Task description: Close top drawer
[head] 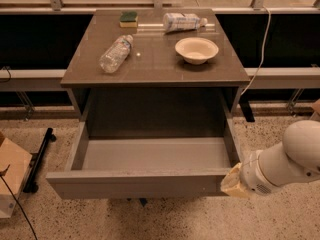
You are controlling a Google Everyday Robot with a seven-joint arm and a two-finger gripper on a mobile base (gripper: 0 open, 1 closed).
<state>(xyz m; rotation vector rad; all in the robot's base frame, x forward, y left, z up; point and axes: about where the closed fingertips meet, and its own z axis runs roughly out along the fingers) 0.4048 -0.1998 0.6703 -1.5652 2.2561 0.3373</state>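
Observation:
The top drawer (pixel 140 183) is wide, grey and pulled out from under the cabinet top. It is empty inside, with grey walls and a plain flat front panel. My gripper (pixel 231 182) is at the right end of that front panel, pressed against or just before it, at the end of my white arm (pixel 285 163) coming in from the right. Its tip looks yellowish.
On the cabinet top (pixel 155 59) lie a clear plastic bottle (pixel 115 53), a cream bowl (pixel 196 49), a second bottle on its side (pixel 182 21) and a green sponge (pixel 128 18). A cardboard box (pixel 10 176) and a black stand (pixel 39 159) are on the floor at left.

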